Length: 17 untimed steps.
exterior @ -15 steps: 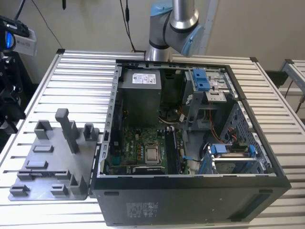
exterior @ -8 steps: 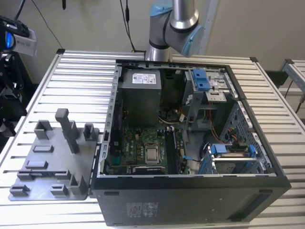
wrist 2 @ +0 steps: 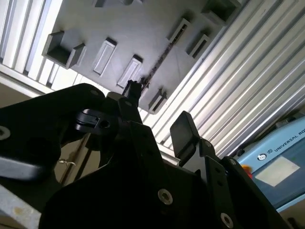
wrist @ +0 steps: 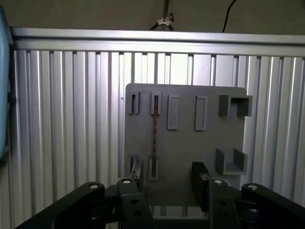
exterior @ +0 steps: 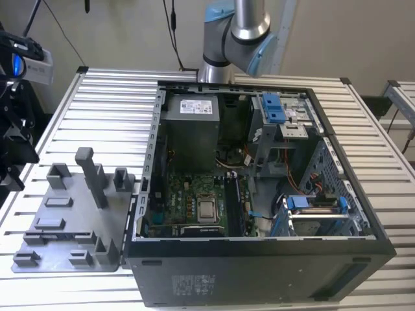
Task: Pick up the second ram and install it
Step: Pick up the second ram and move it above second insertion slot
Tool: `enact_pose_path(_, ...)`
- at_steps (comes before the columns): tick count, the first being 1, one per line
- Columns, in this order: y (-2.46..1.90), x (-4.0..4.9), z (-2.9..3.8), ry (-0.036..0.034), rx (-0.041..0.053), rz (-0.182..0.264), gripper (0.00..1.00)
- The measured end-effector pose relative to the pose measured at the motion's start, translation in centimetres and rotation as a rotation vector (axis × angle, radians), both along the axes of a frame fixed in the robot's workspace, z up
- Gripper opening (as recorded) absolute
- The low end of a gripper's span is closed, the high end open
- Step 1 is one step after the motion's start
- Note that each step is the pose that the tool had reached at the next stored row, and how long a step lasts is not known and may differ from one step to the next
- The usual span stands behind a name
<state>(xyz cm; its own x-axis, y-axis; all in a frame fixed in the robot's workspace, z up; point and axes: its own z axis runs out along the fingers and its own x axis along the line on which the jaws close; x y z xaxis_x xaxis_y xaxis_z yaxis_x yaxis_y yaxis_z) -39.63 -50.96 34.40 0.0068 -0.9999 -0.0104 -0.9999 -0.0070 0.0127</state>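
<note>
Ram (wrist: 154, 129) stands edgewise in tray (wrist: 190, 143); gripper (wrist: 169, 174) above, wide open, empty (seemingly approach step; grasp needs centring).

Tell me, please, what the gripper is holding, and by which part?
Nothing: the gripper is open and empty; the second ram stands in the tray.

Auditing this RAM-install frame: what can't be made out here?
- Second ram: edge-on in both wrist views, a thin line standing in the grey tray; its chips cannot be seen.
- Arm: cut off by the exterior view's top edge.
- Memory slots in the computer case: too small and dark in the exterior view to tell whether filled.
- One tray edge: partly behind the open gripper in the first wrist view.
</note>
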Motion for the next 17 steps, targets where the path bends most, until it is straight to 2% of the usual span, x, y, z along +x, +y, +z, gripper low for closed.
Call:
enact_pose_path(4,0.01,0.0,-0.69,0.0,-0.005,0.0,0.54)
enact_pose_path(7,0.07,0.01,-0.99,0.0001,-0.0204,0.0,0.54)
enact_pose_path(9,0.12,0.01,-1.02,0.0005,-0.0443,0.0,0.54)
enact_pose_path(10,0.11,0.01,-1.04,0.0002,-0.0503,0.0,0.54)
enact_pose_path(14,0.11,0.01,-1.08,0.0003,-0.0633,0.0,0.54)
enact_pose_path(17,0.11,0.02,-1.41,0.0005,-0.0655,0.0,0.54)
